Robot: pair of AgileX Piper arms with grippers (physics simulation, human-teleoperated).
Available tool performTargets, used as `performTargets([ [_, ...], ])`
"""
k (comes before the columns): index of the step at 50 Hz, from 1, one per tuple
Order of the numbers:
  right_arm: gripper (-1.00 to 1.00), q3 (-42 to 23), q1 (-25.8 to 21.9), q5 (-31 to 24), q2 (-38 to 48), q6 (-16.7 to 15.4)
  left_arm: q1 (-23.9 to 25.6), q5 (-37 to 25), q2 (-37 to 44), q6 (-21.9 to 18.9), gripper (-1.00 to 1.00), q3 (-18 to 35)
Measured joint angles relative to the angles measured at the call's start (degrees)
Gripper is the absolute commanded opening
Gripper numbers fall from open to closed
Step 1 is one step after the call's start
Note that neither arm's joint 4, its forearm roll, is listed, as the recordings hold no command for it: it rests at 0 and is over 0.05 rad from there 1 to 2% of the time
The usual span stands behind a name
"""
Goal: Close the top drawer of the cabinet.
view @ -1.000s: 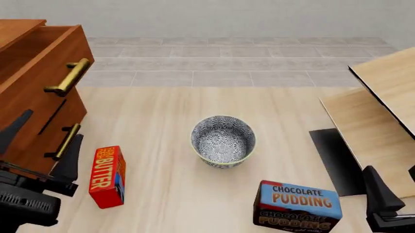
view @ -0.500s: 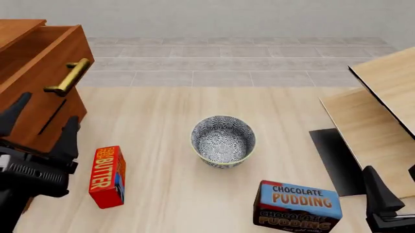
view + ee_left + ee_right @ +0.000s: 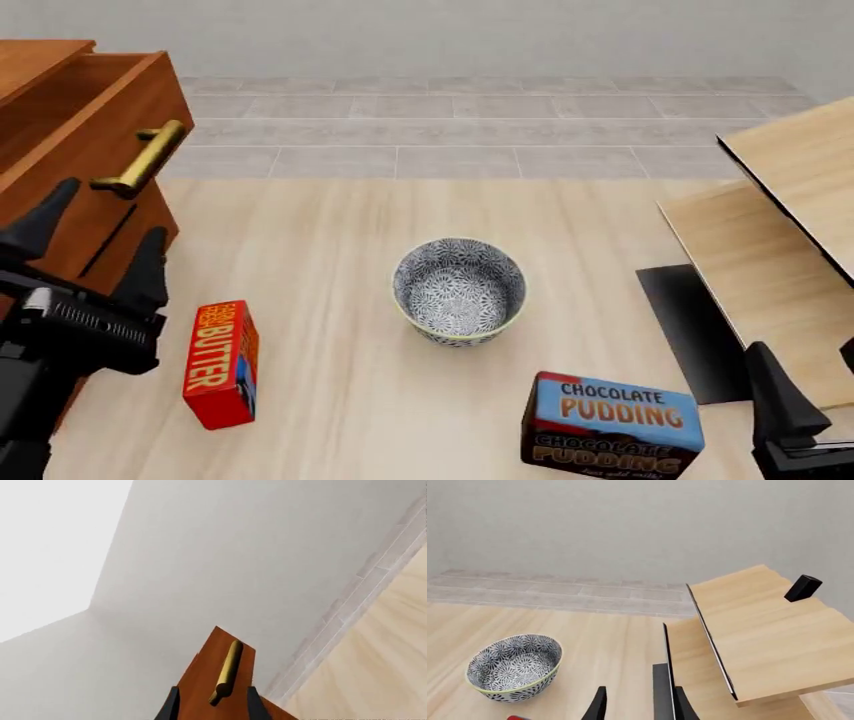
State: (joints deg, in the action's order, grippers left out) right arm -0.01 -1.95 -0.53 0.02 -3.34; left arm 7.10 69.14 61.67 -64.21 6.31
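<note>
Drawer position decides the coming move: the top drawer [image 3: 83, 130] juts out of the cabinet [image 3: 34, 60] at the far left of the table [image 3: 334, 230], its interior open to view from above, so it is not yet shut. Its brass handle [image 3: 142, 157] is a bar whose long axis runs along the drawer front; in the front view it slants from upper right to lower left, and the push must go across that axis, into the cabinet.

The left end effector [image 3: 87, 250] stands just in front of the cabinet, below the handle and near the drawer front, its two dark fingers spread apart and gripping nothing. In the left wrist view the handle [image 3: 227, 677] lies ahead and falls between the two fingertips [image 3: 255, 706], with the drawer face [image 3: 203, 680] behind it; whether the fingers touch the wood cannot be told. The drawer thus lies forward and up from this end effector.

The right end effector [image 3: 637, 707] hangs at the table's opposite side, fingers parted and empty, facing the pale wooden panels [image 3: 760, 630] and the patterned bowl [image 3: 514, 665], well apart from the cabinet. My judgement: the left arm is far nearer and is the one suited to press the front inward.
</note>
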Motion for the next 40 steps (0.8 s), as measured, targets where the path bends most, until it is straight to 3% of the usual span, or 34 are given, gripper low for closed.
performTargets([
  [40, 1.0, 0.0, -0.48, 0.31, -0.01, -0.69, -2.66, 0.53, 5.25, -2.99, 1.0, 2.77],
])
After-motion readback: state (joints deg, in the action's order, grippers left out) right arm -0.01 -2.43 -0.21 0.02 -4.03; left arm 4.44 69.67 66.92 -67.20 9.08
